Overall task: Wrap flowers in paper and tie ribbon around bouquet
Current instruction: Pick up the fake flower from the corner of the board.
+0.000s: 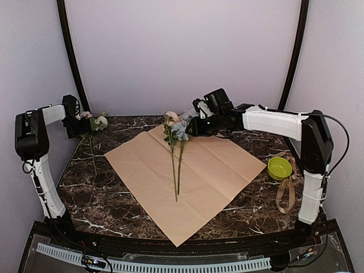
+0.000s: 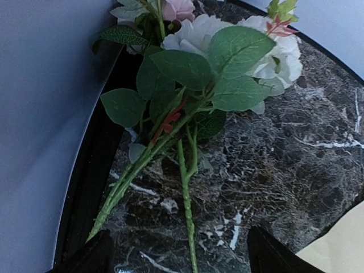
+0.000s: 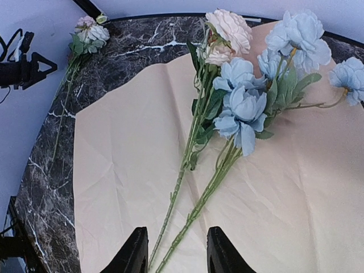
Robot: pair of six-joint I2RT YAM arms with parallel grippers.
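The paper (image 1: 193, 176) lies flat in the middle of the table, tan face up. Two flowers rest on it, one pink and cream (image 3: 228, 29), one blue (image 3: 244, 105), with their long stems (image 1: 176, 170) running toward me. My right gripper (image 3: 176, 230) hovers open over these stems, near the blooms (image 1: 190, 126). A third bunch of white and pink flowers (image 2: 227, 45) lies on the marble at the far left (image 1: 94, 121). My left gripper (image 2: 176, 236) is wide open above its stem (image 2: 187, 210), holding nothing. The ribbon (image 1: 287, 196) lies at the right. No wrapped bouquet is in view.
A lime-green bowl (image 1: 279, 168) sits at the right edge on the ribbon's upper end. The dark marble table (image 1: 108, 199) ends close to the left flowers at a black rim (image 2: 85, 187) against the wall.
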